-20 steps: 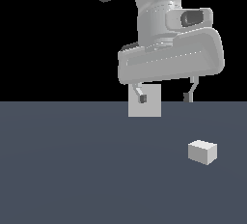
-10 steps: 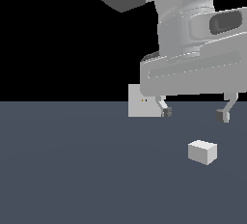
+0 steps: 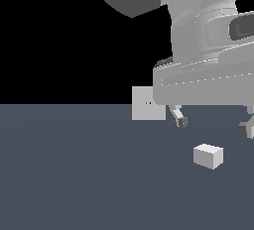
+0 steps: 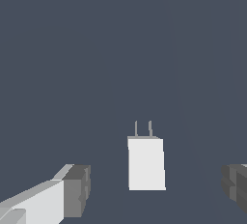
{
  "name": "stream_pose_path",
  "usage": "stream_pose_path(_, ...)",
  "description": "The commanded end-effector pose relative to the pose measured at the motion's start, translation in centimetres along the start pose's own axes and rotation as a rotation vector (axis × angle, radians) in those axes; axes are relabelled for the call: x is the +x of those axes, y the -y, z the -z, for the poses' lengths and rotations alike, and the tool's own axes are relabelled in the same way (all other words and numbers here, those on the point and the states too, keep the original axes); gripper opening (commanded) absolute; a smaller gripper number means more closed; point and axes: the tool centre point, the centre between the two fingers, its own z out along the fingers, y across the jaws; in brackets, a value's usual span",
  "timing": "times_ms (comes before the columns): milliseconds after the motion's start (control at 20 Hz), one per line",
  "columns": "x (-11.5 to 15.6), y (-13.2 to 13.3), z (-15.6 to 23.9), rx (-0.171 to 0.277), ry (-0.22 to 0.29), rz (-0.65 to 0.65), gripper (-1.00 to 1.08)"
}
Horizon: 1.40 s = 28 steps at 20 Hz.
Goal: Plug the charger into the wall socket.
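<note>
Outwardly, in the exterior view, the charger (image 3: 208,155) lies loose on the dark desk (image 3: 74,174), toward the exterior view's right, well apart from the wall socket (image 3: 148,103), which stands upright farther back with two tiny dark dots at its centre. The pincer (image 3: 213,126) hangs above the charger with its two fingers spread wide, one fingertip (image 3: 182,122) showing clearly and the other half cut off at the frame edge; nothing is held between them. From this side the charger reads only as a plain pale block, and its prongs cannot be seen. The wrist view supplies what is missing: the charger (image 4: 146,163) sits between the two dark finger pads (image 4: 77,190), untouched by either, and two thin prongs stick out of one short end, pointing away from the camera. The socket is not in this view at all. Judging by its looks, the block is small, rigid and probably light, with smooth flat faces that could slip under a loose grip; the thin prongs are likely the delicate part. The two long flat sides of the body look the best place to take hold, leaving the pronged end free.
</note>
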Motion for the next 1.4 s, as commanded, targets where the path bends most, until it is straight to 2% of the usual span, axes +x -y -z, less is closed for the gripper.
stream_pose_path(0, 0.0, 0.0, 0.0, 0.000, -0.001, -0.004, 1.00)
stream_pose_path(350, -0.1, 0.0, -0.5, 0.000, 0.000, -0.001, 1.00)
stream_pose_path(800, -0.9, 0.0, -4.0, 0.001, 0.001, -0.002, 1.00)
stream_pose_path(1100, -1.0, 0.0, -5.0, 0.001, 0.001, -0.001, 1.00)
stream_pose_path(1150, -1.0, 0.0, -5.0, 0.001, 0.001, -0.001, -1.00)
stream_pose_path(1350, -1.0, 0.0, -5.0, 0.001, 0.001, -0.001, -1.00)
